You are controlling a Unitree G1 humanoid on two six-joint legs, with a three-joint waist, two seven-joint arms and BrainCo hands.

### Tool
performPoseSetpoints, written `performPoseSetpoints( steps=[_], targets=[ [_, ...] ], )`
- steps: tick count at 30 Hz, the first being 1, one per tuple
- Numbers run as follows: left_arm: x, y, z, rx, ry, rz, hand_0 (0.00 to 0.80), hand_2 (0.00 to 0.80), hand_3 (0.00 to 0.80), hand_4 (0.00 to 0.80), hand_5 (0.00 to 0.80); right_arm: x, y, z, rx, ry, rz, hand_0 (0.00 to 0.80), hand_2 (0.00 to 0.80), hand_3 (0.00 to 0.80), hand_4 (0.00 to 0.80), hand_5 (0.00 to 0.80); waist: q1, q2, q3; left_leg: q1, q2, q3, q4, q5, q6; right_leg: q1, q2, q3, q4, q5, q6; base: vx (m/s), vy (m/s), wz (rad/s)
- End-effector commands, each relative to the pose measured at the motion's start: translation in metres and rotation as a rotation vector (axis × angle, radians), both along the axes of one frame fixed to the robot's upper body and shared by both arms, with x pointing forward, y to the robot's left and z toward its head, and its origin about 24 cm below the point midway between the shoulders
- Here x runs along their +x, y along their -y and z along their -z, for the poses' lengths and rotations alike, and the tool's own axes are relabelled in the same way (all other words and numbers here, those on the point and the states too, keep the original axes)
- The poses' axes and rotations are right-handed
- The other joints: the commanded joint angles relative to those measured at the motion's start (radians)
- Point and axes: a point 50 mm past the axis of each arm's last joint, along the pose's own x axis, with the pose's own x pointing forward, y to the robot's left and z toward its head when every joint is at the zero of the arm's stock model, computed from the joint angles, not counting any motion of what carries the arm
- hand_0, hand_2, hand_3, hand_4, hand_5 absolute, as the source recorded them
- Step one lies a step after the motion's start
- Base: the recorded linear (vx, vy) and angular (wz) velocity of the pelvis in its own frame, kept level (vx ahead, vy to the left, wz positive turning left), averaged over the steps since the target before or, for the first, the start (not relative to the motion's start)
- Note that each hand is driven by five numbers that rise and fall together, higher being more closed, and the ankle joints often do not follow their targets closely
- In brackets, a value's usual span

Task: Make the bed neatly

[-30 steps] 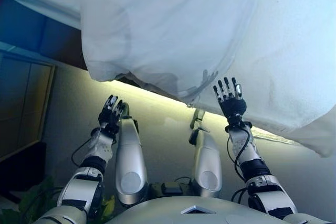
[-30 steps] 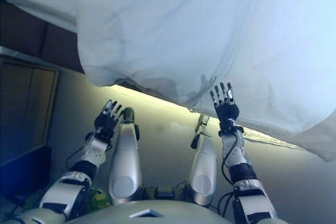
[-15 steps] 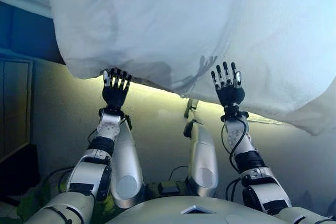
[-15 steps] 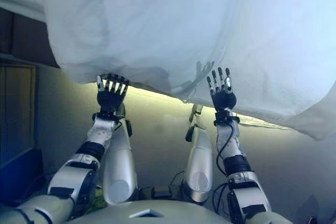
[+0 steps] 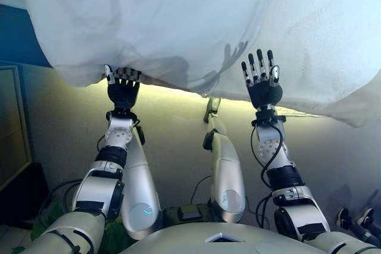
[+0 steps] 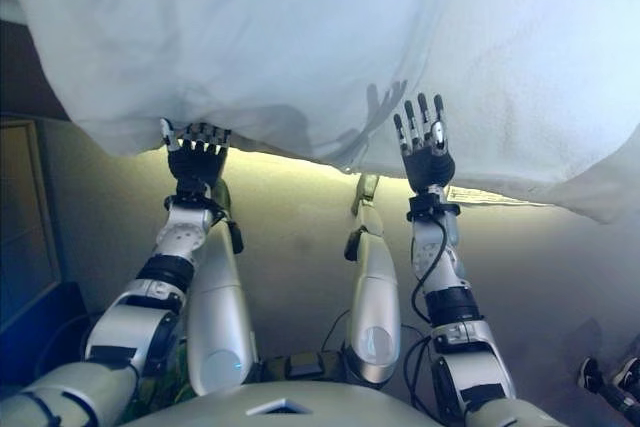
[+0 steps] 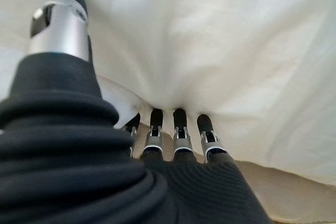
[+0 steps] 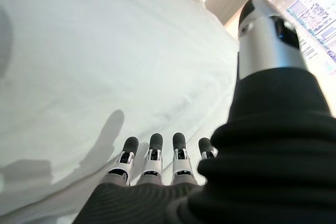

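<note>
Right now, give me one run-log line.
left hand: fingers straight at duvet edge | right hand: open, over duvet | bed: unmade

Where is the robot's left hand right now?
In the left eye view, the left hand is at centre-left, its fingertips pressed into the hanging edge of the white bedsheet.

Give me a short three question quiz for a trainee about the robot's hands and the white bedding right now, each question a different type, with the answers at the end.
1. True or false: the right hand is clamped on a pillow.
2. Which hand has its fingertips pressed into the edge of the white duvet? A) the left hand B) the right hand C) neither
3. Fill in: the right hand's fingers are held ____ over the duvet.

Key
1. False. It grips nothing.
2. A. The left wrist view shows the fingertips sunk into the cloth edge.
3. Straight, spread apart.
</note>
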Motion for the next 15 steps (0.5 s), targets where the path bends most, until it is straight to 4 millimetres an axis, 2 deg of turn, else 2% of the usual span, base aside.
performPoseSetpoints(
  steps=[1, 4, 11, 15],
  targets=[
    [0.009, 0.002, -0.015, -0.024, 0.036, -0.013, 0.0, 0.0, 0.0, 0.0, 0.0, -0.008, 0.03, -0.034, -0.049, 0.167, 0.104, 0.0, 0.0, 0.0, 0.0, 0.0, 0.029, 0.024, 0.019, 0.011, -0.045, 0.018, -0.194, 0.171, 0.074, -0.009, -0.031, -0.016, 0.152, -0.098, 0.005, 0.0, 0.0, 0.0],
    [0.011, -0.007, -0.016, -0.01, 0.021, -0.035, 0.0, 0.0, 0.0, 0.0, 0.0, -0.004, 0.033, -0.039, -0.053, 0.185, 0.11, 0.0, 0.0, 0.0, 0.0, 0.0, 0.031, 0.026, 0.019, -0.025, -0.043, 0.013, -0.165, 0.164, 0.074, -0.048, -0.03, -0.012, 0.185, -0.106, 0.005, -0.037, 0.021, 0.0],
    [0.002, -0.009, -0.001, 0.012, -0.016, -0.041, 0.0, 0.0, 0.0, 0.0, 0.0, -0.003, 0.037, -0.046, -0.037, 0.186, 0.117, 0.0, 0.0, 0.0, 0.0, 0.0, 0.044, 0.025, 0.019, -0.058, -0.049, 0.01, -0.145, 0.159, 0.084, -0.072, -0.027, -0.023, 0.21, -0.114, -0.003, -0.01, -0.004, 0.01],
    [0.006, -0.023, -0.012, 0.028, 0.012, -0.083, 0.0, 0.0, 0.0, 0.0, 0.0, -0.002, 0.042, -0.054, -0.058, 0.205, 0.134, 0.0, 0.0, 0.0, 0.0, 0.0, 0.046, 0.027, 0.019, -0.081, -0.045, 0.012, -0.111, 0.147, 0.085, -0.098, -0.032, -0.025, 0.241, -0.118, -0.01, -0.006, 0.015, 0.02]
  ],
)
